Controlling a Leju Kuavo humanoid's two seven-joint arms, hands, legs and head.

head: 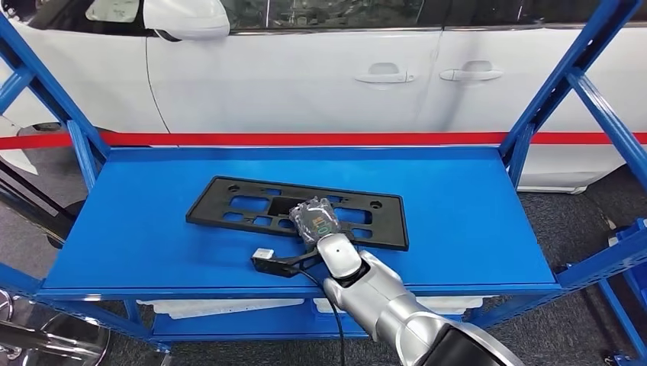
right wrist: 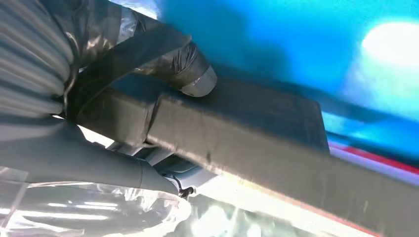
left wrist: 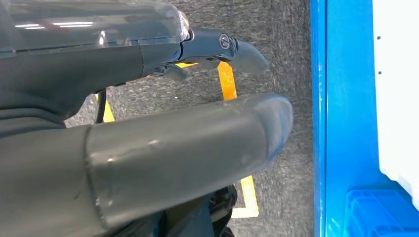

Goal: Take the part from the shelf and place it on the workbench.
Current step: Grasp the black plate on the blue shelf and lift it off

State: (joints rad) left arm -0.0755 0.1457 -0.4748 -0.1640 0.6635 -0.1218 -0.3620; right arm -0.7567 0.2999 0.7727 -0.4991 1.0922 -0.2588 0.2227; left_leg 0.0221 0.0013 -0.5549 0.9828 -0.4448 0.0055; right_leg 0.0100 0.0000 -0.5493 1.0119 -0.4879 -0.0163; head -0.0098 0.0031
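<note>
So the right hand (head: 315, 220) has its fingers wrapped around the near edge of the black plastic frame (head: 252, 204), which is held up above the blue shelf (head: 473, 229). Left hand (left wrist: 148, 148) hangs over the grey floor (left wrist: 291, 49), holding nothing, fingers out straight.

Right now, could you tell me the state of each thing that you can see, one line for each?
black part: held up off the shelf, its near edge gripped.
right hand: closed on the black part.
left hand: holding nothing, fingers apart, over the grey floor.
blue shelf: beneath the lifted part.
white car: doors closed, behind the shelf.
</note>
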